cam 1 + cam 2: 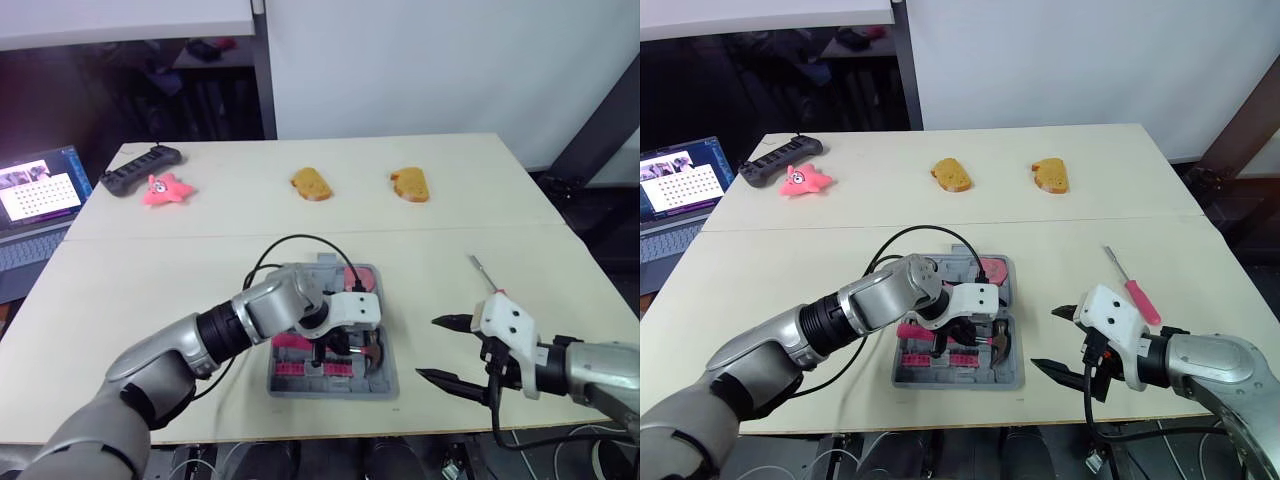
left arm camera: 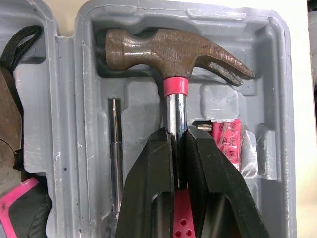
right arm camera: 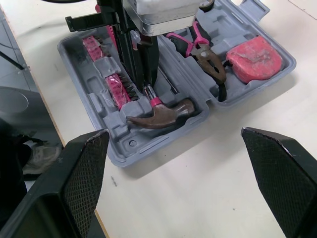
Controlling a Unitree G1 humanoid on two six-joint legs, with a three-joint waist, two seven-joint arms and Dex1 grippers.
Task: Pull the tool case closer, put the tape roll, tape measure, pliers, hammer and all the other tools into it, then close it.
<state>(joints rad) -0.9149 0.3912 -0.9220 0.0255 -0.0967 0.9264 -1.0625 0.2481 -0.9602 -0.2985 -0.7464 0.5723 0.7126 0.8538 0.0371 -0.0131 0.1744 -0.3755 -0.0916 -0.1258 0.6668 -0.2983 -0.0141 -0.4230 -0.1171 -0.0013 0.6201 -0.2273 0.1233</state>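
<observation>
Tool case (image 1: 960, 383) sits open on the counter (image 1: 780, 250). Your left claw (image 2: 181, 135) pinches the hammer (image 2: 173, 52) in its slot. Pliers (image 3: 210, 57) and tape measure (image 3: 255, 57) are stowed. The screwdriver (image 1: 1130, 288) lies outside, near your wide right claw (image 1: 1045, 338).

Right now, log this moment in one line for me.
left gripper: shut on hammer, hammer in tool case | right gripper: open, empty | screwdriver: on table, outside case | case: open

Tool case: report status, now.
Left end effector shut on hammer, head in its case slot. Right end effector open, right of case. Screwdriver on table, outside case.
</observation>
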